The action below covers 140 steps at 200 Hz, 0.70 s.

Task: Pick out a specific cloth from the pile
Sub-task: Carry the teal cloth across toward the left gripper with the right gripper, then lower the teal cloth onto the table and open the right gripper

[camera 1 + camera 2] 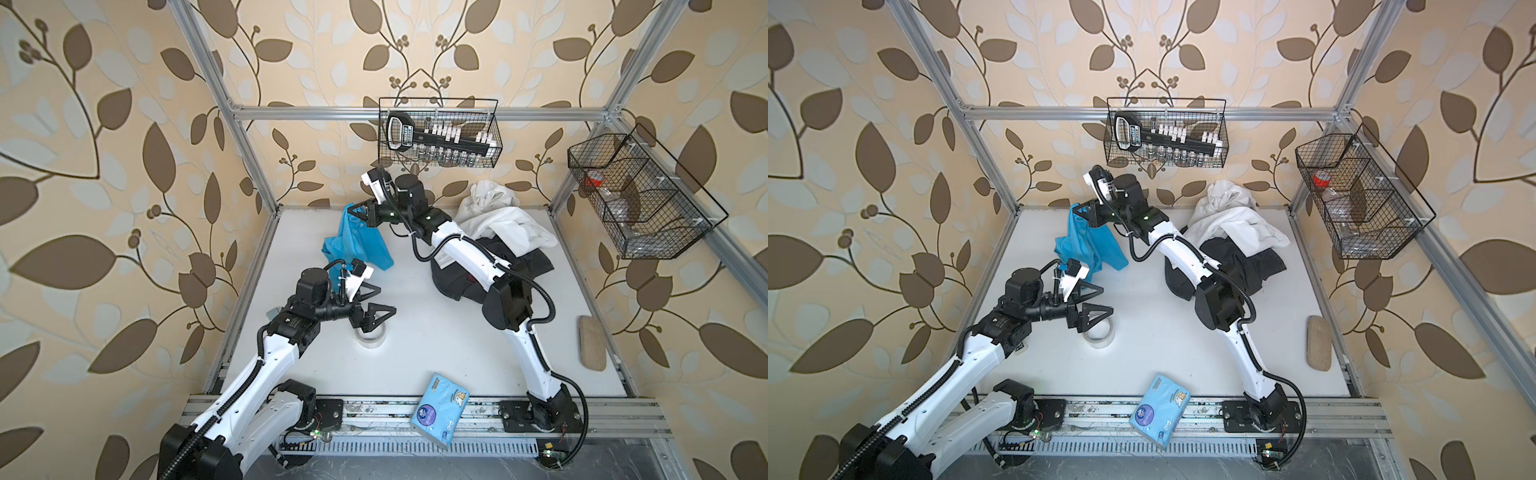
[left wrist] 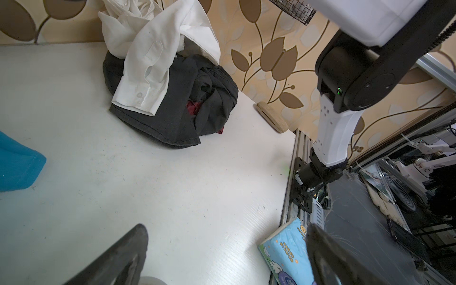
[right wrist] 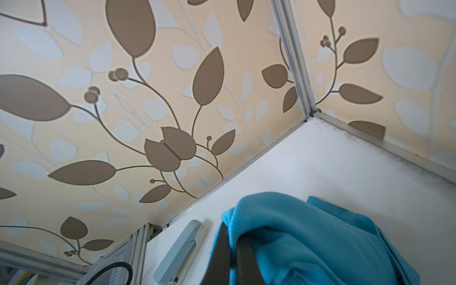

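In both top views the turquoise cloth (image 1: 365, 245) is seen left of the centre, over the upper part of the white table (image 1: 436, 340). It is held up by the right gripper (image 1: 352, 211), whose jaws are closed on its top edge. The pile (image 1: 505, 226), white shirts over dark clothing, is placed well apart at the upper right of the table. The left gripper (image 1: 384, 300) is held below the cloth with its jaws wide open above a clear tape roll (image 1: 372, 338), and nothing is gripped by it.
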### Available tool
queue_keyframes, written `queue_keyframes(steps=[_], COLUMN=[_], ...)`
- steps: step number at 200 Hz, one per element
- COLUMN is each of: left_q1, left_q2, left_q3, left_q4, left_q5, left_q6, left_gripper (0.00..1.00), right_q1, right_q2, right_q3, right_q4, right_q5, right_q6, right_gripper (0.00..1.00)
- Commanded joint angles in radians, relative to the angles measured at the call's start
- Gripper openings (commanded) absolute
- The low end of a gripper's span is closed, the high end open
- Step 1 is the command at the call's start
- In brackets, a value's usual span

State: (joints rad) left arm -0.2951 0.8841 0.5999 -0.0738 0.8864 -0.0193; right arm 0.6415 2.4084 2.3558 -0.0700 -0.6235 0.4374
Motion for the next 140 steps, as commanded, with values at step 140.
queue_keyframes(steps=[140], left_q1=[-0.01], left_q2=[-0.012], left_q3=[0.007], left_q4=[0.013], left_q5=[0.015], left_q6=[0.058], left_gripper=[0.99], right_q1=[0.004], right_q2=[0.192], right_q3=[-0.15], right_q4=[-0.065], right_q5=[0.029], right_q6=[-0.055], right_gripper=[0.0])
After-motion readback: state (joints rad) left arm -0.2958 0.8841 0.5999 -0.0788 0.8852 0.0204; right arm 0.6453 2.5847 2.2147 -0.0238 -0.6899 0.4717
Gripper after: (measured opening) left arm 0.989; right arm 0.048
